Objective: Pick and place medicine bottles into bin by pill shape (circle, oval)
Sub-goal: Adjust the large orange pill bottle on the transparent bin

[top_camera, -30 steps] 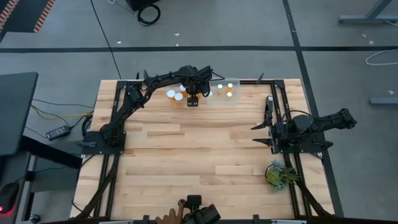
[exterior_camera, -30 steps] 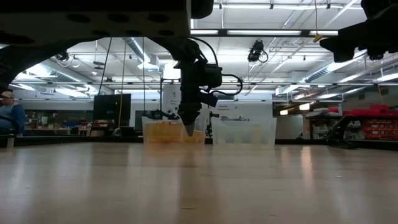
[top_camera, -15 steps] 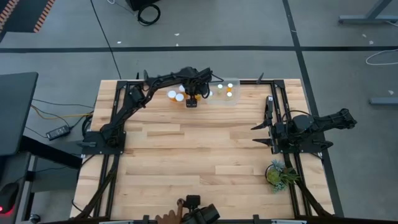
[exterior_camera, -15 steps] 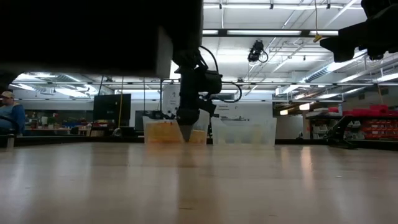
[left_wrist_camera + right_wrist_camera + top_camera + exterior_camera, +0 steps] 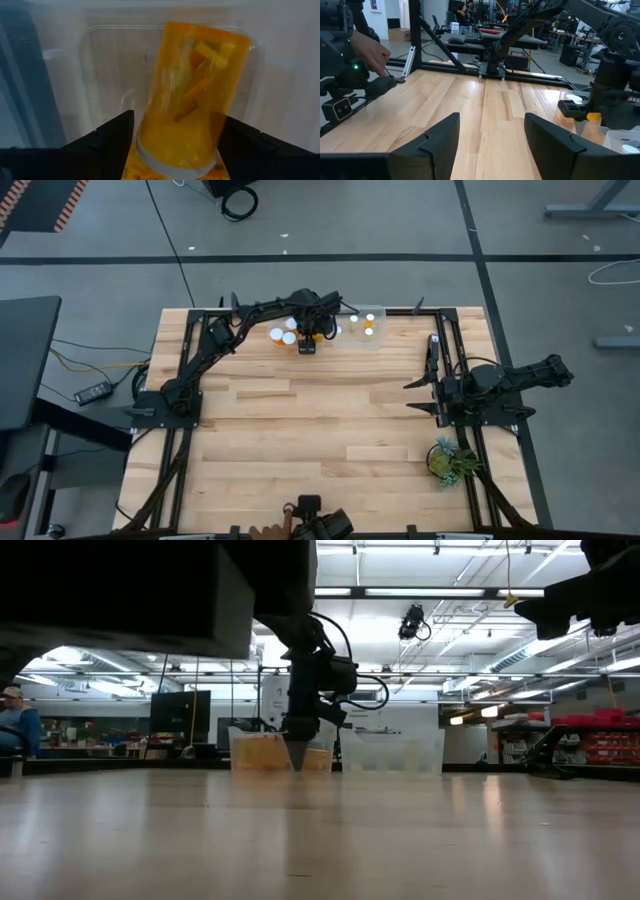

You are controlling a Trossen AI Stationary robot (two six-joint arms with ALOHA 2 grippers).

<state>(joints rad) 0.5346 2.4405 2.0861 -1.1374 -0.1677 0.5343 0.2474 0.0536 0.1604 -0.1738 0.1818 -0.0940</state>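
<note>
My left gripper point(image 5: 308, 340) reaches to the table's far edge and is closing on an orange pill bottle point(image 5: 195, 90) in a clear bin point(image 5: 100, 75). In the low view it reaches down into the left bin point(image 5: 262, 752). The left bin point(image 5: 270, 346) holds white-capped bottles point(image 5: 276, 333). The right bin point(image 5: 378, 313) holds several more point(image 5: 369, 330). My right gripper point(image 5: 425, 382) waits open and empty at the table's right side; it also shows in the right wrist view point(image 5: 492, 145). My left gripper has the bottle's orange body just below its white cap point(image 5: 175, 162) between its two fingers point(image 5: 117, 137). The fingers come from above, pointing down. The bottle is down in the bin, cap up toward the wrist, base down and slightly tilted.
A green plant point(image 5: 450, 458) stands at the near right. A person's hand point(image 5: 265, 532) and a dark device point(image 5: 320, 522) are at the near edge; the hand also shows in the right wrist view point(image 5: 375, 50). Black frame rails point(image 5: 440, 350) border the table.
My left gripper has gone down toward the left bin and a little toward the table's left edge, now closing on the bottle.
</note>
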